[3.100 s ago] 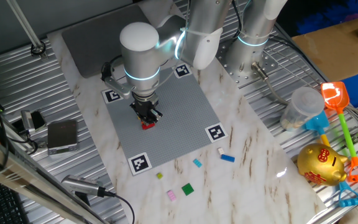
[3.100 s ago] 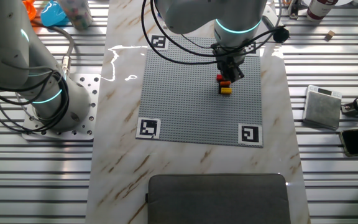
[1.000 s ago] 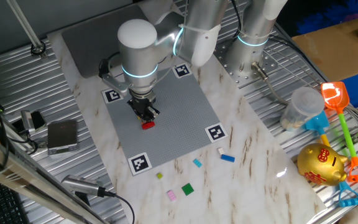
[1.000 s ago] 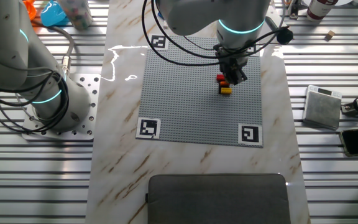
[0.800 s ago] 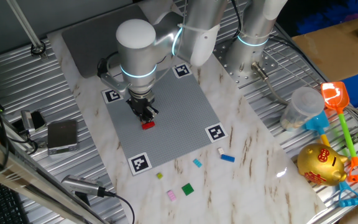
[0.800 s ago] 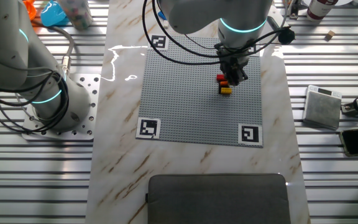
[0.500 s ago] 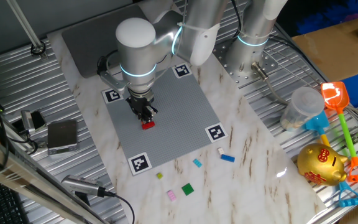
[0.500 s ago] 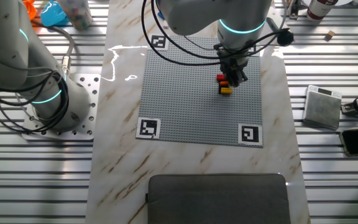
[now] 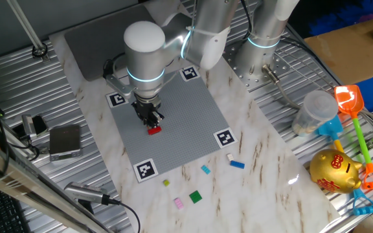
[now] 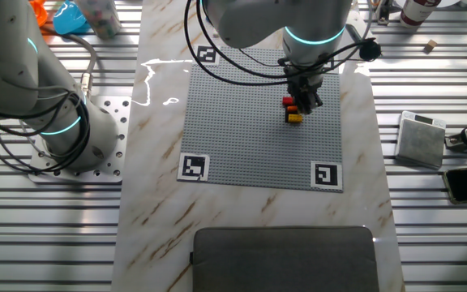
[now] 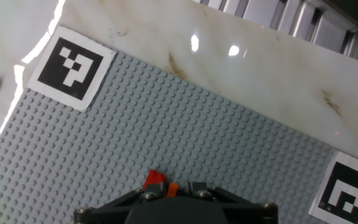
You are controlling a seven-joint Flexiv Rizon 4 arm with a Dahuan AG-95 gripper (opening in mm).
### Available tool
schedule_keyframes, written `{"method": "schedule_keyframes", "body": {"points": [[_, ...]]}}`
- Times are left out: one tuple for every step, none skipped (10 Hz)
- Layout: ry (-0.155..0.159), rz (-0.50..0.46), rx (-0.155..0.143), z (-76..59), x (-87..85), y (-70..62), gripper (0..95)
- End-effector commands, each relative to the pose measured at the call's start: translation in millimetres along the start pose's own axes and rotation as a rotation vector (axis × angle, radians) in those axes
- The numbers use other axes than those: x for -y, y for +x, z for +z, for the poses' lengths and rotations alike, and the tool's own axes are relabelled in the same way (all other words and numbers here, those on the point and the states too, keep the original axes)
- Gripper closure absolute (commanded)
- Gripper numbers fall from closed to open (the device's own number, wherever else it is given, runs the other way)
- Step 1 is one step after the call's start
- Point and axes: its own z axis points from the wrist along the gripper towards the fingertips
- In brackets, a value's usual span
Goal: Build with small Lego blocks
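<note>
Pincer is at the orange block, beside the red one, on the grey plate — jaw state unclear; lift straight, avoiding sideways nudges.

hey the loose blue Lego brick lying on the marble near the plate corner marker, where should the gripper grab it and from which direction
Come straight down from above. The blue brick lies flat on the marble, longer than wide, so close the fingers across its two long sides at mid-length. A tiny white brick sits close by on the plate side; keep the fingers off it. The gripper is over the grey plate now.
</note>
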Motion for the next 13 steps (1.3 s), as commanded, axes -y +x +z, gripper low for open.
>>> {"method": "schedule_keyframes", "body": {"points": [[0.009, -0.002, 0.004, 1.9, 2.1, -1.9, 76.0], [0.009, -0.004, 0.004, 1.7, 2.4, -2.6, 76.0], [0.010, -0.010, 0.005, 0.9, 3.3, -4.4, 76.0], [0.010, -0.013, 0.007, 0.4, 3.6, -5.2, 76.0], [0.006, -0.018, 0.008, 0.0, 3.6, -5.2, 76.0], [0.005, -0.020, 0.008, -0.5, 3.2, -5.0, 76.0], [0.006, -0.026, 0.006, -1.4, 2.7, -4.5, 76.0], [0.005, -0.033, 0.005, -3.4, 2.3, -4.1, 76.0], [0.003, -0.035, 0.003, -6.2, 1.3, -3.7, 76.0], [0.002, -0.038, 0.003, -9.9, -0.7, -2.7, 76.0], [-0.003, -0.041, 0.003, -12.0, -2.7, -0.9, 76.0], [-0.016, -0.052, 0.004, -13.9, -5.6, 2.6, 95.0], [-0.022, -0.058, 0.002, -14.0, -6.4, 3.9, 95.0]]}}
